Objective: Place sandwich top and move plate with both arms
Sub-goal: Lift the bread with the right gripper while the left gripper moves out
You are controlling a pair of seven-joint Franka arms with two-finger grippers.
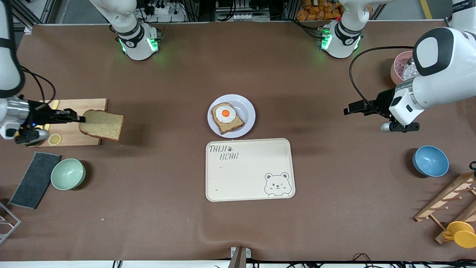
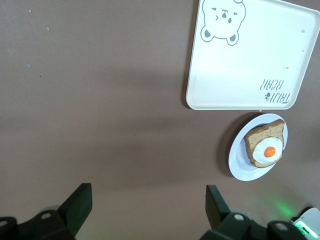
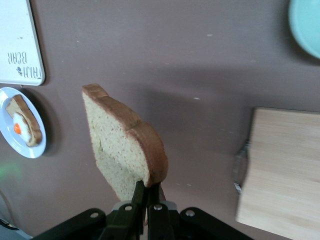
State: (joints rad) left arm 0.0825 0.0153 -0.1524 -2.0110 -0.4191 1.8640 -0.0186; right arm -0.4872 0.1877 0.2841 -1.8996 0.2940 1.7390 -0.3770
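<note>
The right gripper [image 1: 82, 119] pinches the sandwich top [image 1: 102, 125] by one edge, lifted over the cutting board's [image 1: 76, 123] edge. The left gripper [image 1: 347, 110] hovers wide open over bare table. The plate [image 1: 245, 128], close to the tray [image 1: 250, 170], has clear tabletop toward both arms.

Pink cup [image 1: 401, 67] half hidden by the left arm. Green bowl [image 3: 306, 24] and board [image 3: 282, 170] cut off in the right wrist view. Yellow cup [image 1: 461, 233] clipped at the frame edge.
</note>
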